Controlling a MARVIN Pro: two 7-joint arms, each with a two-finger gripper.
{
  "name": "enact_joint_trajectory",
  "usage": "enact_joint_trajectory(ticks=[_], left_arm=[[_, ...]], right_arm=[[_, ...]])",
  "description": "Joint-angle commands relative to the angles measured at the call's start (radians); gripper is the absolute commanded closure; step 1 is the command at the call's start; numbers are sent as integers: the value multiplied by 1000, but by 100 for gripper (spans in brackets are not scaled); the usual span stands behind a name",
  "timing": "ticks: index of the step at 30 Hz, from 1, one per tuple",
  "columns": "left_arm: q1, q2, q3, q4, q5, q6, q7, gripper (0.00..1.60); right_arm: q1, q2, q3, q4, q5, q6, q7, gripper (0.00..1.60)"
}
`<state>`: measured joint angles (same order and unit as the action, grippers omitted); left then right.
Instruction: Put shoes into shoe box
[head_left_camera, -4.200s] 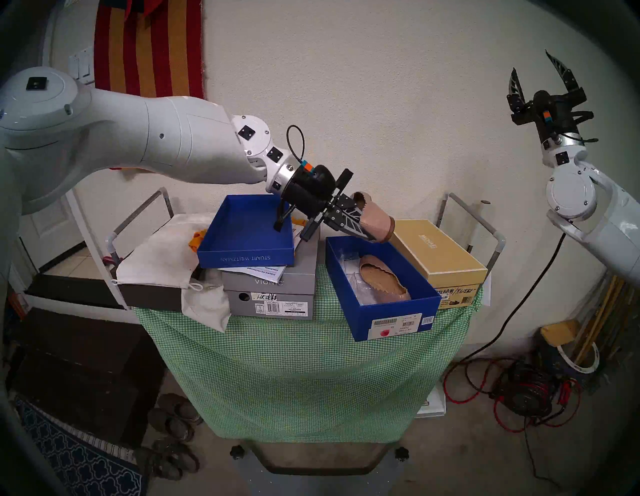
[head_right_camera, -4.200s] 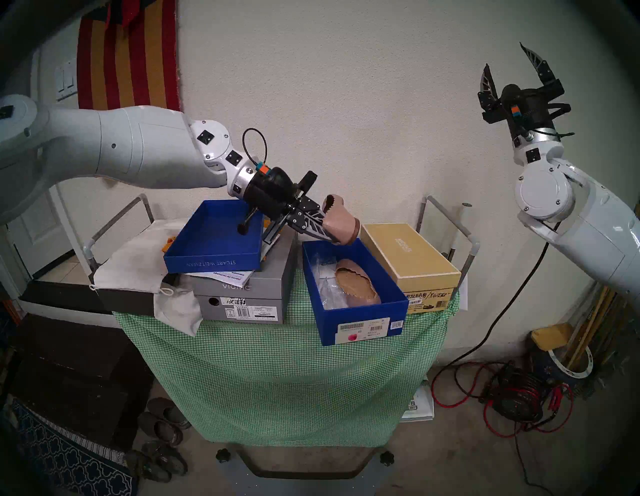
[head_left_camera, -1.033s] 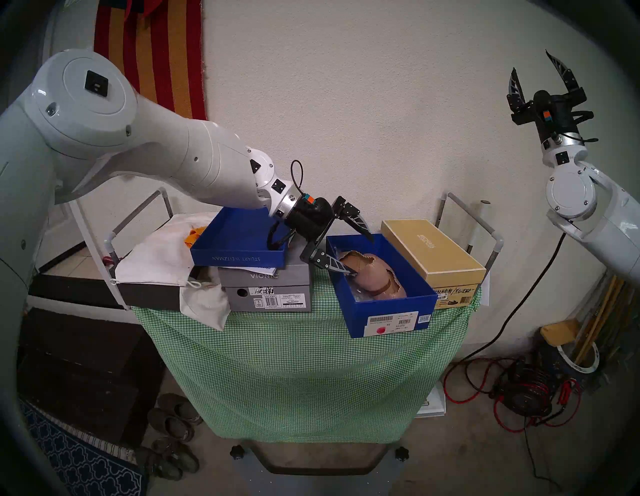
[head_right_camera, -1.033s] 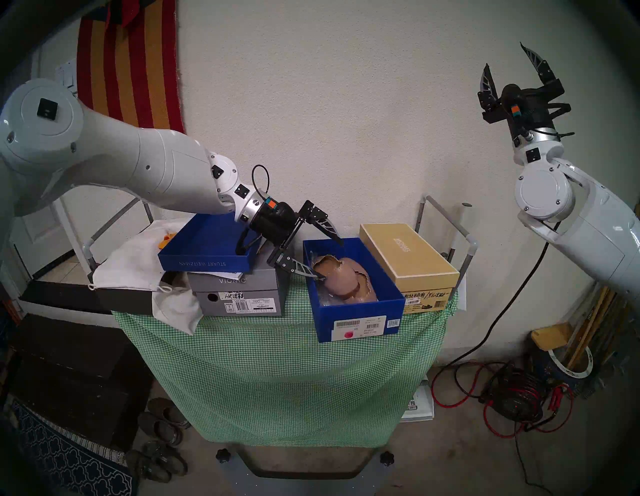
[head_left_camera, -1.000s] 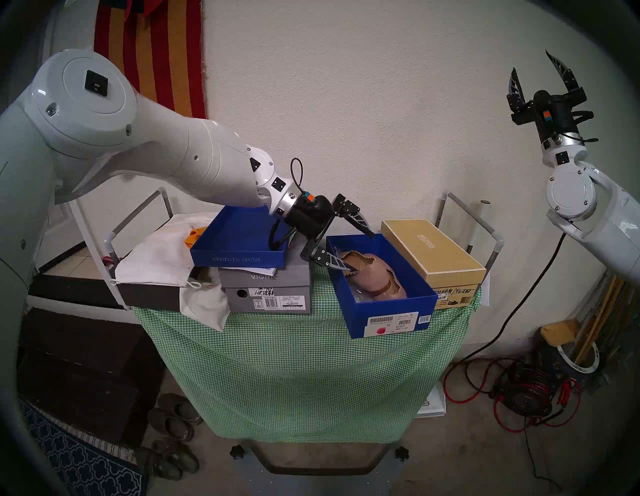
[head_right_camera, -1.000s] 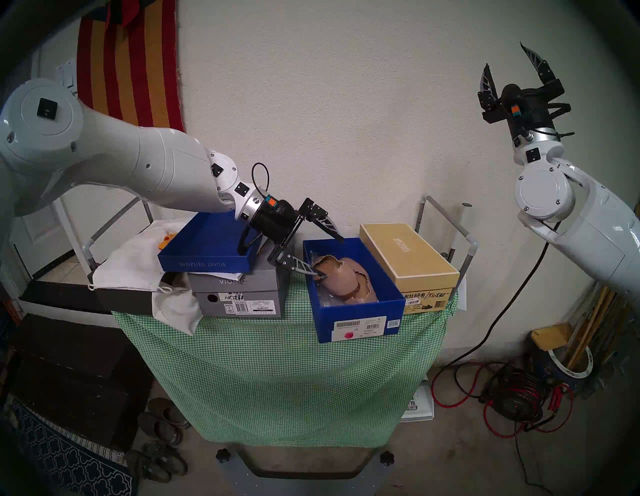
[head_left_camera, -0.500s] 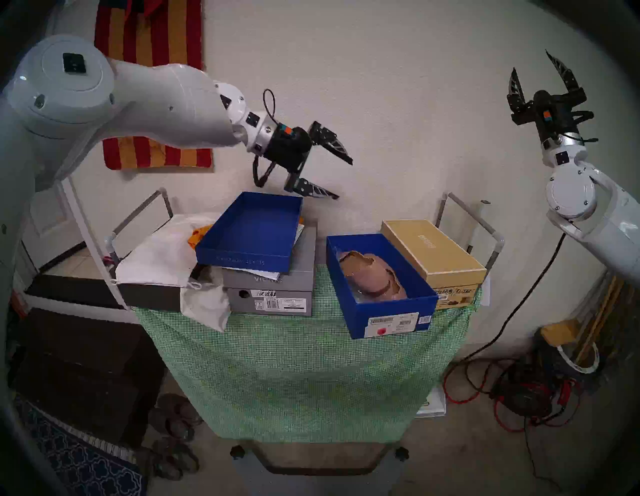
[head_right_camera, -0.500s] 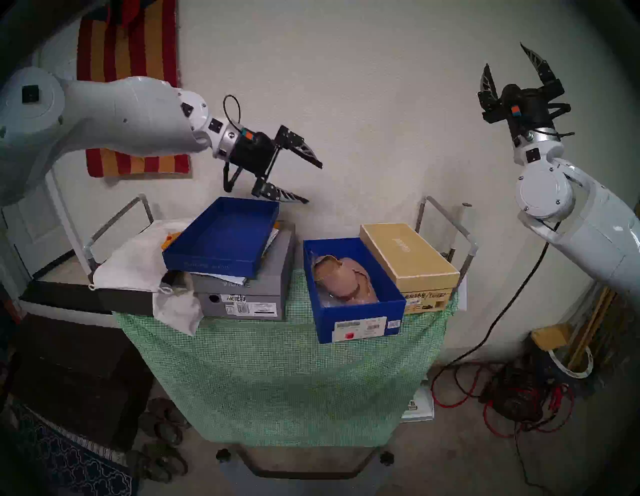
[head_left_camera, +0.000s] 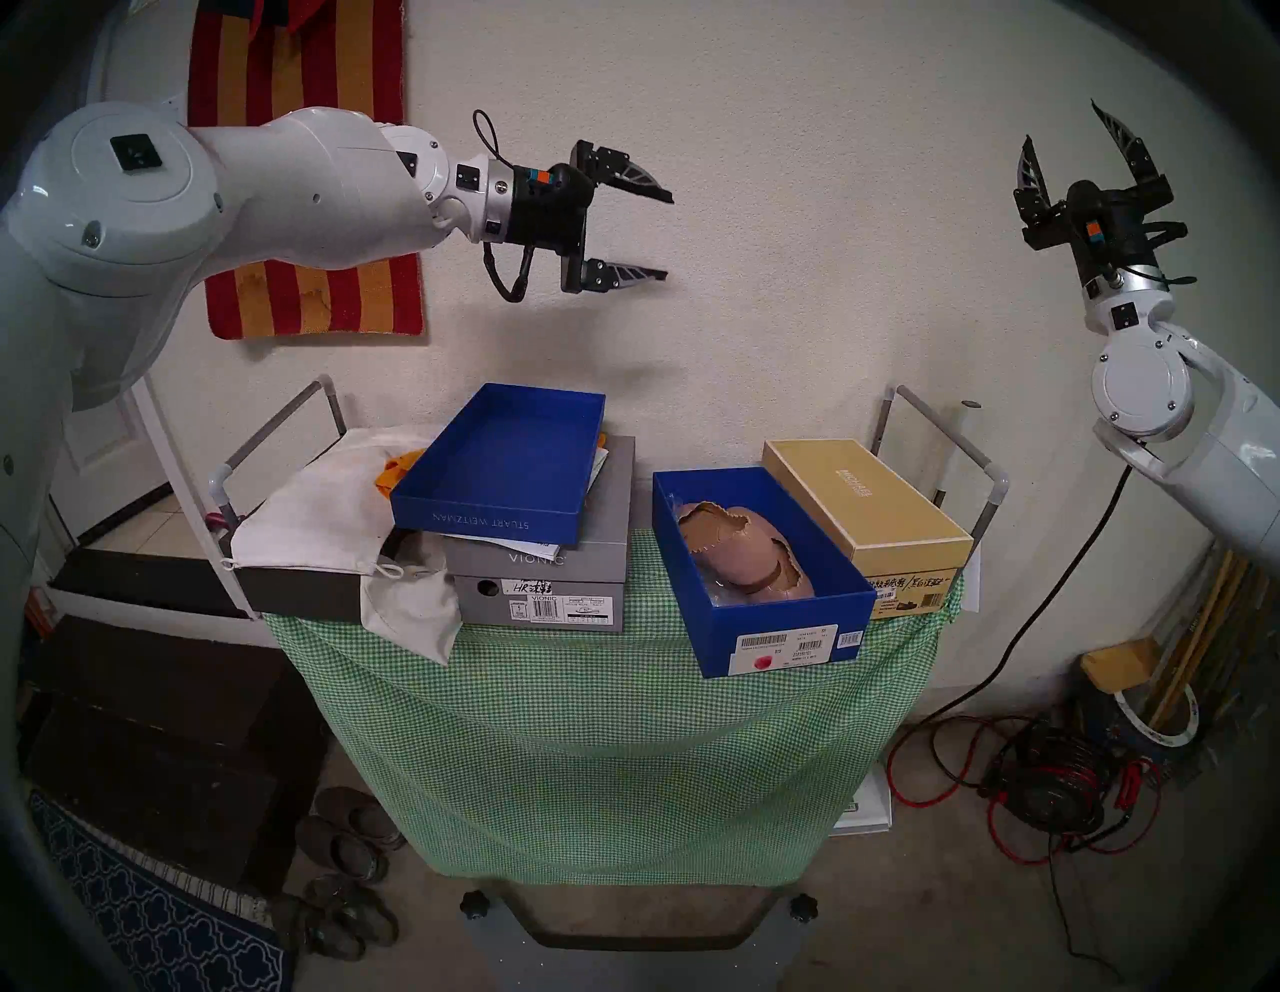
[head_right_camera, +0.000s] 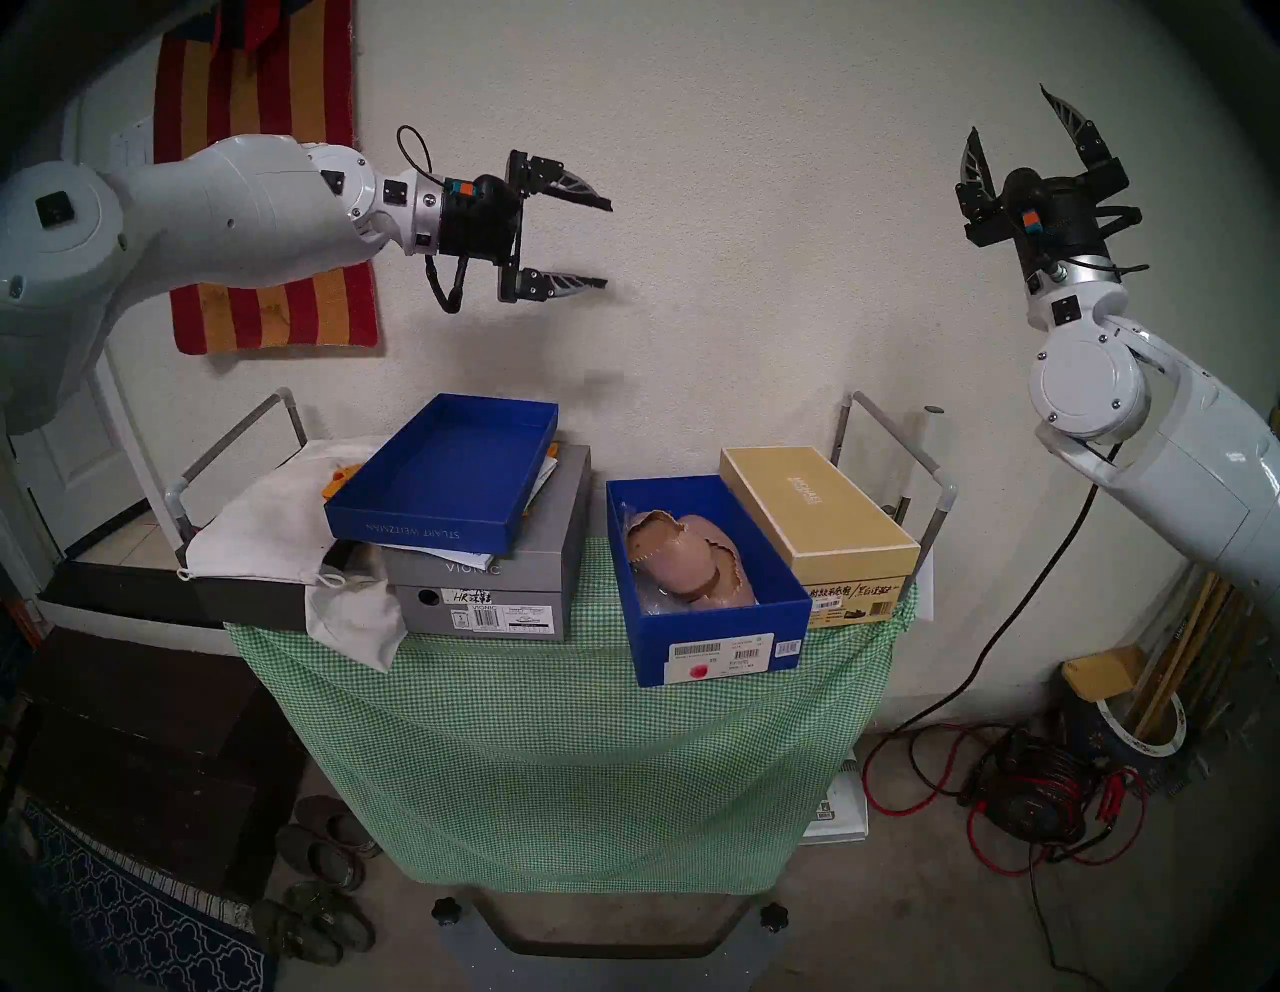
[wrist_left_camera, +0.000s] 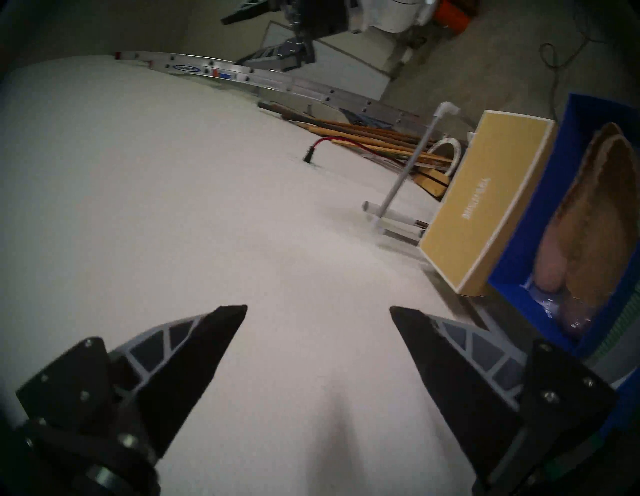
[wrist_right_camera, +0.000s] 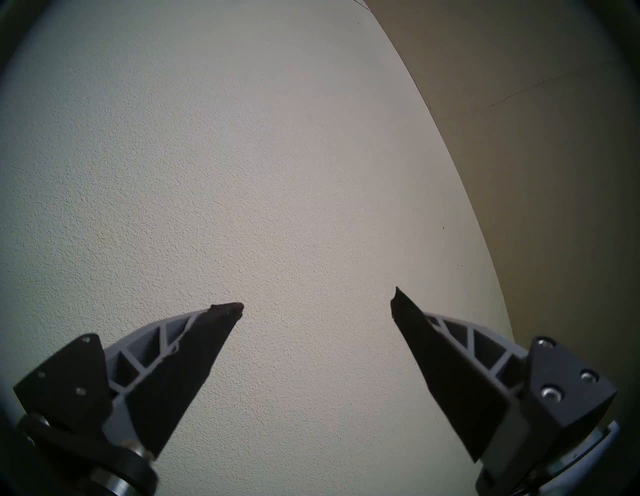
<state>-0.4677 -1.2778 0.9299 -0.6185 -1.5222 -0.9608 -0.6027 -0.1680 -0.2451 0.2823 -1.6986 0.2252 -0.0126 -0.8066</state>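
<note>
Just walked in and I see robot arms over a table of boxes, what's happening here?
A two-armed robot is packing shoes. Both shoes lie in the open blue shoe box on the green-covered table, one partly on top of the other. Nothing is being held: the left gripper is raised above the table with jaws open, and the right gripper is up by the wall, also open.

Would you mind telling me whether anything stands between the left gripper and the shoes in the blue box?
Nothing visible does. The left gripper hangs open in the air, and the shoes lie uncovered in the lidless blue box.
</note>
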Motion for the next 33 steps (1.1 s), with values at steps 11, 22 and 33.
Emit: enact_joint_trajectory(ticks=[11, 22, 33], left_arm=[[-90, 98, 1, -42, 53, 1, 246, 0], [-188, 226, 26, -199, 100, 1, 349, 0], [-300, 315, 92, -381, 239, 1, 460, 0]], right_arm=[[0, 2, 0, -2, 2, 2, -2, 0], [0, 1, 0, -2, 2, 1, -1, 0], [0, 2, 0, -2, 2, 2, -2, 0]])
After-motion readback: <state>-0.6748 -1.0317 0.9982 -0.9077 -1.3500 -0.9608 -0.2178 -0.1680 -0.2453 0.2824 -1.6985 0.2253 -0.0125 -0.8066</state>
